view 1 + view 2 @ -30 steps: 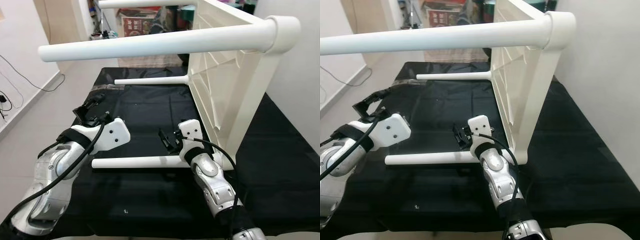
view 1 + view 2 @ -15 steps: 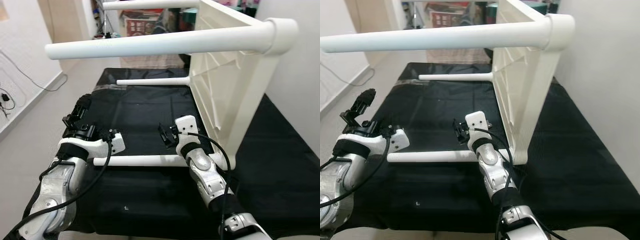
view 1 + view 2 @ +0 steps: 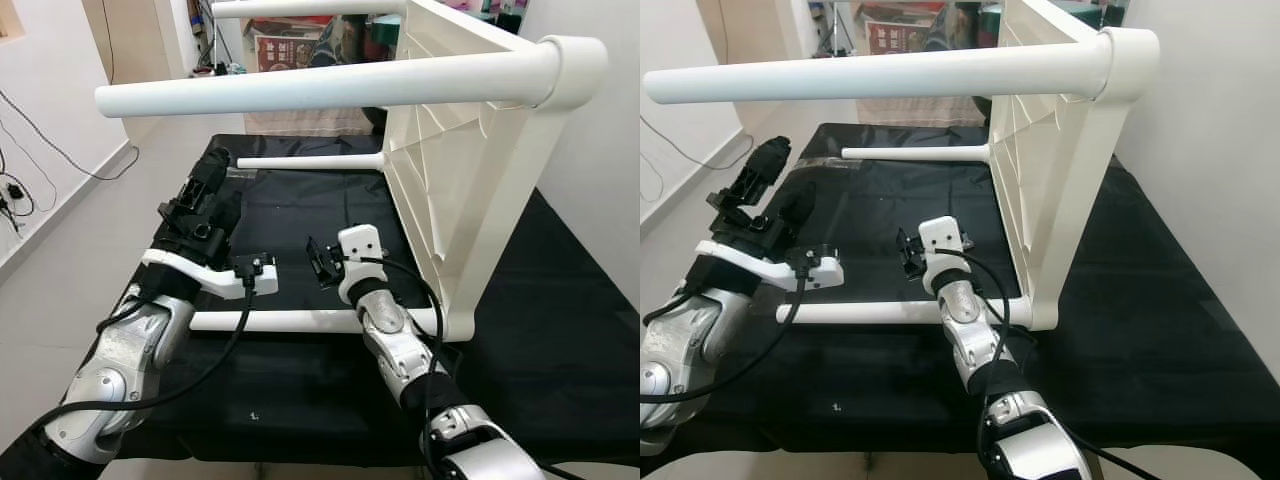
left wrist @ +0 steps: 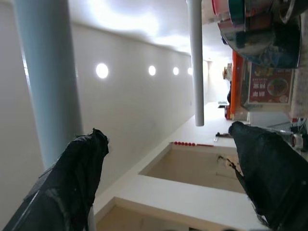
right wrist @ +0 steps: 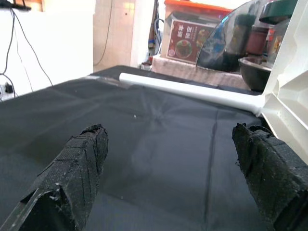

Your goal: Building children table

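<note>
A white children's table (image 3: 440, 170) lies tipped on its side on a black cloth (image 3: 300, 215), its top standing upright on one edge with the ribbed underside facing the robot's left. Four round white legs stick out sideways from the corners, all pointing left. The near upper leg (image 3: 320, 88) runs high across the view, ending in a thick round socket (image 3: 570, 70) at the top corner. The far upper leg (image 3: 300, 8) shows at the top edge. The far lower leg (image 3: 305, 161) sits close to the cloth further back. The near lower leg (image 3: 300, 320) lies along the cloth at the front.
</note>
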`<state>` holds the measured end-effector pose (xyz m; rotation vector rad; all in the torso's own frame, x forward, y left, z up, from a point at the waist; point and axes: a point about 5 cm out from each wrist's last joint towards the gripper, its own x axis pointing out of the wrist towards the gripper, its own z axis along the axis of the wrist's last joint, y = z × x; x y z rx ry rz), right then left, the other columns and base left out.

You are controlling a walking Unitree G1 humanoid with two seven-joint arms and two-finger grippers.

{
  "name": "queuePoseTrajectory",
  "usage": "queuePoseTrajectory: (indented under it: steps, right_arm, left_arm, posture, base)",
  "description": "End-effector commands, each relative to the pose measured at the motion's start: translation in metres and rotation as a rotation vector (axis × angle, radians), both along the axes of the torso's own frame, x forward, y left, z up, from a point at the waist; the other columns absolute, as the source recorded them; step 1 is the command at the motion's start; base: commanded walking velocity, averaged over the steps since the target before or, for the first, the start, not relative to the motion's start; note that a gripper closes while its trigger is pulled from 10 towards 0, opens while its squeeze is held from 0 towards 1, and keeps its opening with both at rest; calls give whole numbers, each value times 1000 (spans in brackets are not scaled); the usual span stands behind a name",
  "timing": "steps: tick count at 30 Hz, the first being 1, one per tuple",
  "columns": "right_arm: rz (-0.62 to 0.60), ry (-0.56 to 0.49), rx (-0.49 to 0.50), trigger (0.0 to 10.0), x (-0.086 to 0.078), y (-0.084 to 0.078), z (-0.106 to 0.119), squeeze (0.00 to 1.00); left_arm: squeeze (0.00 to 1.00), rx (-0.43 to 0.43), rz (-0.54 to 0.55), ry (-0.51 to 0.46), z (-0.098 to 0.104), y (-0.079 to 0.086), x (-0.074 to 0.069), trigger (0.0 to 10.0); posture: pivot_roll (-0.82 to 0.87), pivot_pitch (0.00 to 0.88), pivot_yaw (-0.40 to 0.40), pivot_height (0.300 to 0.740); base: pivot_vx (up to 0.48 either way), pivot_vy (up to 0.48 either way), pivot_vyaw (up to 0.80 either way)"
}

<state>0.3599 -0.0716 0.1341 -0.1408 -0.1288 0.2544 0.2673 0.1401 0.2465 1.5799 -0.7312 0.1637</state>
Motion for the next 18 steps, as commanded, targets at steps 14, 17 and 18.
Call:
queuePoseTrajectory:
  steps: [14, 17, 18]
  right_arm:
    - [1, -19, -17, 10000, 0, 2, -5, 0]
    - [6, -22, -21, 10000, 0, 4, -5, 0]
    - [6, -22, -21, 10000, 0, 4, -5, 0]
  left_arm:
    - [0, 79, -27, -181, 22, -13, -1, 10000]
    - [0, 95, -21, -223, 28, -13, -1, 10000]
    - [0, 95, -21, -223, 28, -13, -1, 10000]
  posture:
    - [167, 0, -49, 740]
    - [169, 0, -49, 740]
    - [169, 0, -49, 740]
  base:
    - [0, 0, 0]
    - [0, 0, 0]
    - [0, 0, 0]
